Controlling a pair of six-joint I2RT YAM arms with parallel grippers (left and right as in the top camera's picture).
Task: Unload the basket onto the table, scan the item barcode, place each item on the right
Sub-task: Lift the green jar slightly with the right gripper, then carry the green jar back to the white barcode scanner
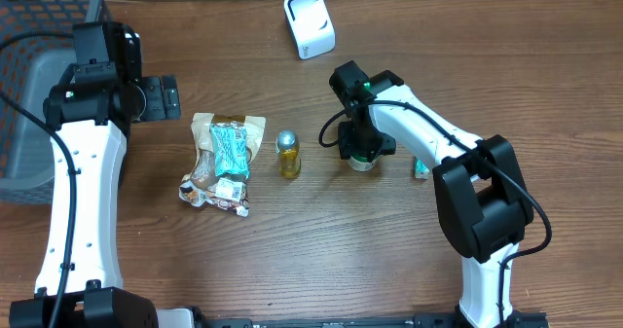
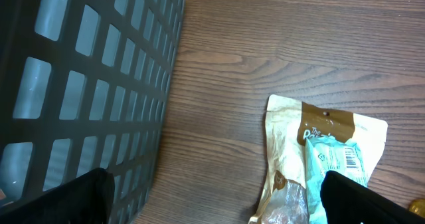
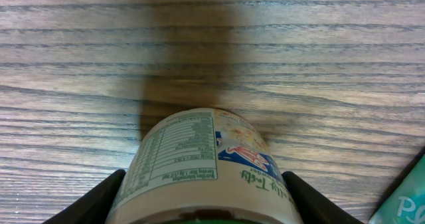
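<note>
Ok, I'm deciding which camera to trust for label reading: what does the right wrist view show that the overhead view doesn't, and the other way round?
Only the right wrist: the printed nutrition panel on the tub, close up, with the right jaws against both its sides. Only the overhead: the white scanner, the snack pouch, the gold bottle, the basket, the left arm and the right arm. Both: the tub, the teal packet beside it and the wooden table.

A dark mesh basket [image 1: 39, 17] stands at the wooden table's [image 1: 292, 260] left edge. Mid-table lies a beige snack pouch [image 1: 226, 126] with a teal packet [image 1: 231, 150] on it. A gold bottle [image 1: 288, 154] is just beside them.
</note>
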